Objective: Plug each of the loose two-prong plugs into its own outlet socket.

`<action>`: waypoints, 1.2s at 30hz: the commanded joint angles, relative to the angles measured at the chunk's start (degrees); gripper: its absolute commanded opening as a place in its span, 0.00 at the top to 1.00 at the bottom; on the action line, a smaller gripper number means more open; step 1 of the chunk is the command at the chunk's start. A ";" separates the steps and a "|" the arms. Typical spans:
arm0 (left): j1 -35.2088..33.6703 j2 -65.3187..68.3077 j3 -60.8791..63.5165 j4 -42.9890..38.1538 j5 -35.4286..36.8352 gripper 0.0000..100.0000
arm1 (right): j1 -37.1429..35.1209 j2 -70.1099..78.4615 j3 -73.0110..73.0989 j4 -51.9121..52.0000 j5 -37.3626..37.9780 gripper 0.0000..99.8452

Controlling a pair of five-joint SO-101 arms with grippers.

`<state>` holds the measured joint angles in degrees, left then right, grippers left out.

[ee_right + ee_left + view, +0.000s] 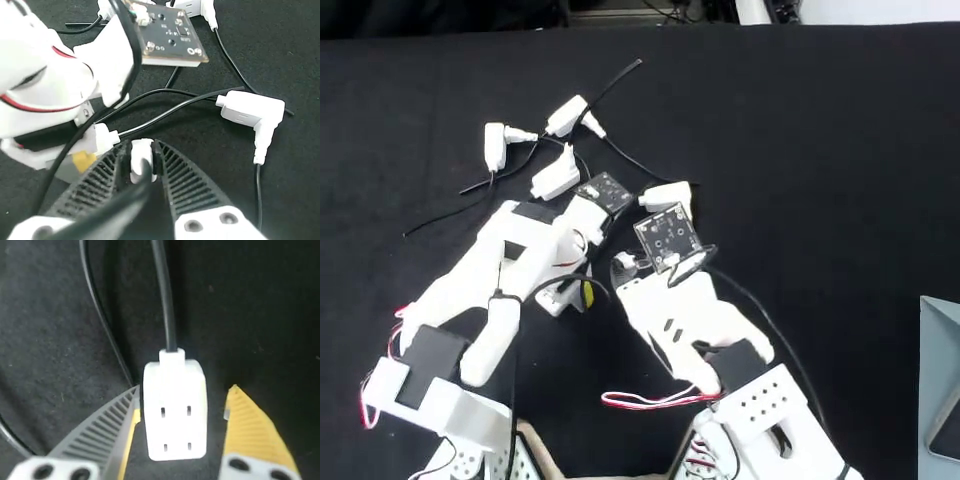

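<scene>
My left gripper (185, 390) sits wide around the white socket block (175, 415), lower middle of frame; my right gripper (141, 144) is pinching a white plug (139, 155).

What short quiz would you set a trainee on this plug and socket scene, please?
1. True or false: the right gripper is shut on a white plug.
2. How many slots show on the face of the socket block in the left wrist view? A) two B) four C) six
3. Fill in: the cord running from that socket block is ___ in colour.

Key: 1 true; 2 B; 3 black.
</scene>
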<state>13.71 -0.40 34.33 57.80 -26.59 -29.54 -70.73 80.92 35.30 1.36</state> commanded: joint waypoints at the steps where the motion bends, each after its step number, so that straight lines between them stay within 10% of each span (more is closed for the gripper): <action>1: -0.84 -7.12 -2.33 3.25 0.70 0.71 | 0.88 -0.75 -0.48 -0.62 0.09 0.99; 19: -43.74 -44.31 21.41 2.37 10.99 0.72 | -9.41 0.04 -4.44 2.11 1.05 0.99; 36: -45.85 -60.57 41.71 -7.91 16.53 0.71 | -15.56 42.15 -19.56 -18.46 3.69 0.99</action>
<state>-31.65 -60.09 76.26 50.86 -10.42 -44.31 -33.63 64.92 21.23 4.44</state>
